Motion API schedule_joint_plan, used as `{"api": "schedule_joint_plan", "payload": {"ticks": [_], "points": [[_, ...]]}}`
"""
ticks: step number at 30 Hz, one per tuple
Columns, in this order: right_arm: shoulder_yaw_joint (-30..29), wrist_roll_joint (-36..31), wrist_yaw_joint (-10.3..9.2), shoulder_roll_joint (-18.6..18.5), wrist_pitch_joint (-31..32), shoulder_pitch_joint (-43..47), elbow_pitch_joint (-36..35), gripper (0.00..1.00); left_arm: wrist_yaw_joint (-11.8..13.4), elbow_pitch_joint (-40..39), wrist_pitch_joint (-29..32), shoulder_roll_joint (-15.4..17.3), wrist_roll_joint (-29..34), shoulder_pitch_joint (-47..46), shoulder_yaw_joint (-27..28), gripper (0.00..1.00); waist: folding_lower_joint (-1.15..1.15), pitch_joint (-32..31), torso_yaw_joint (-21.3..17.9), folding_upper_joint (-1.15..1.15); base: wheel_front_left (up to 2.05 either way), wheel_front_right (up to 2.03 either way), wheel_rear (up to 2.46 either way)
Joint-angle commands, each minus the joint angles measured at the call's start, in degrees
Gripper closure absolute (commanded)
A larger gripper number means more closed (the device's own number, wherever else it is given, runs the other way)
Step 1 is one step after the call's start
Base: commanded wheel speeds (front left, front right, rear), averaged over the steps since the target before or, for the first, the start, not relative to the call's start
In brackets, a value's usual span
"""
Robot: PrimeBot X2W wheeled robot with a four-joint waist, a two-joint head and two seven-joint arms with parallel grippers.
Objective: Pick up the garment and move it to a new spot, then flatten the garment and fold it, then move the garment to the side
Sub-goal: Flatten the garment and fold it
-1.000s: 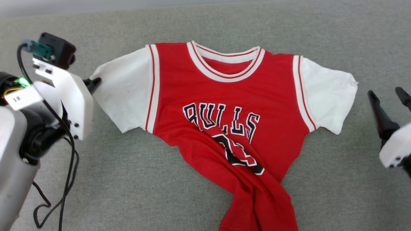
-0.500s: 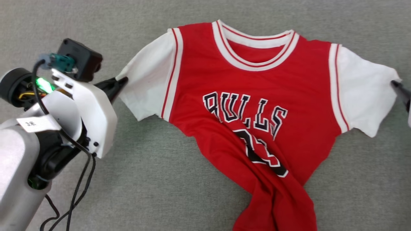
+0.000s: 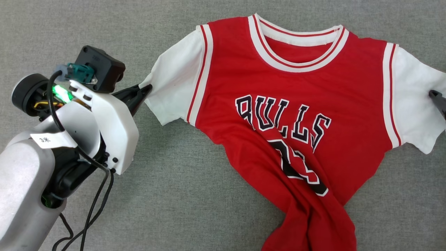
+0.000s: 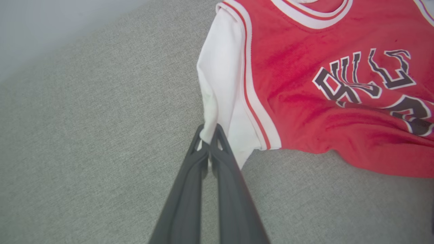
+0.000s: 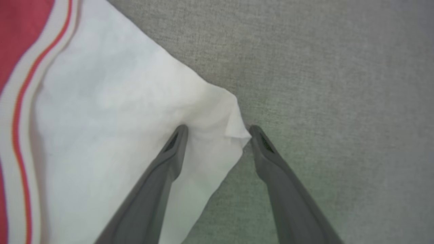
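The garment (image 3: 289, 87) lies front up on a grey cloth surface (image 3: 195, 195), its striped collar at the far side and the black "BULLS 23" print facing up. The upper body is spread fairly flat, while the lower part is twisted into a thick fold that runs near and to the right, out of the head view. The left sleeve (image 3: 174, 90) is drawn out to the left, its outer edge pinched between the closed fingers of the left gripper (image 4: 208, 134). At the right sleeve (image 5: 118, 118), the right gripper (image 5: 218, 132) stands wide apart and holds nothing: one finger is over the white cloth, the other just beside the sleeve's corner, over the grey surface.
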Motion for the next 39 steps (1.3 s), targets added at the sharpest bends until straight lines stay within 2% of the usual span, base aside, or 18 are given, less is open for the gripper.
{"api": "schedule_joint_plan", "payload": {"ticks": [1, 8, 13, 16, 21, 29, 39], "points": [[3.1, 1.5, 0.08, 0.4, 1.2, 1.4, 1.8, 1.00, -0.1, 0.4, -0.5, -0.2, 0.0, -0.5, -0.2, 1.00, 0.00, 0.2, 0.1, 0.00, 0.00, 0.00, 0.00], [3.2, 2.3, -0.05, -1.5, -4.2, -0.5, 3.8, 1.00, -0.2, 2.6, -2.4, -1.2, 0.1, -0.2, -0.3, 1.00, 0.00, -1.1, 0.0, 0.00, 0.00, 0.00, 0.00], [2.8, 3.2, -0.05, -2.5, -7.7, -1.2, 4.9, 1.00, 0.4, 5.5, -5.4, -1.2, 0.0, 0.8, 1.4, 1.00, 0.00, -3.9, -0.4, 0.00, 0.00, 0.00, 0.00], [2.1, 4.2, -0.05, -3.1, -12.2, -2.1, 4.7, 1.00, 0.1, 7.2, -8.5, -1.6, -0.4, 2.1, 2.2, 1.00, 0.00, -7.4, -0.9, 0.00, 0.00, 0.00, 0.00], [2.0, 5.8, -0.05, -4.1, -14.9, -2.8, 4.3, 1.00, 0.7, 8.0, -12.0, -1.5, 0.0, 3.1, 3.8, 1.00, 0.00, -10.8, -1.5, 0.00, 0.00, 0.00, 0.00], [1.2, 8.8, -0.05, -6.3, -17.9, -1.6, -1.0, 1.00, 1.9, 6.6, -16.2, 0.7, 1.1, 5.6, 6.5, 1.00, 0.00, -16.7, -1.6, 0.00, 0.00, 0.00, 0.00], [-4.0, 11.4, -0.05, -6.6, -19.7, -2.8, -9.1, 1.00, 4.2, 3.3, -21.8, 2.5, 3.5, 5.8, 10.5, 1.00, 0.00, -21.9, -2.1, 0.00, 0.00, 0.00, 0.00]]}}
